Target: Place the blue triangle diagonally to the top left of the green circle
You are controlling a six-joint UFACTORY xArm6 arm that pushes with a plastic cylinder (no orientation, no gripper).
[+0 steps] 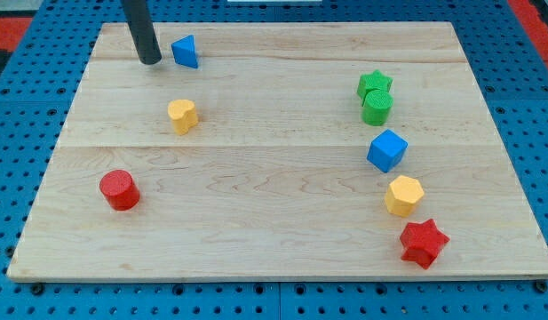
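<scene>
The blue triangle (pixel 186 52) lies near the view's top left of the wooden board (pixel 274 196). My tip (pixel 150 61) rests on the board just left of the triangle, with a small gap between them. The green circle (pixel 377 108) stands far off at the view's right, touching the green star (pixel 374 84) just above it.
A yellow heart-like block (pixel 182 116) lies below the triangle. A red cylinder (pixel 120 189) sits at the lower left. At the right, below the green circle, stand a blue cube (pixel 386 150), a yellow hexagon (pixel 403 196) and a red star (pixel 423 243).
</scene>
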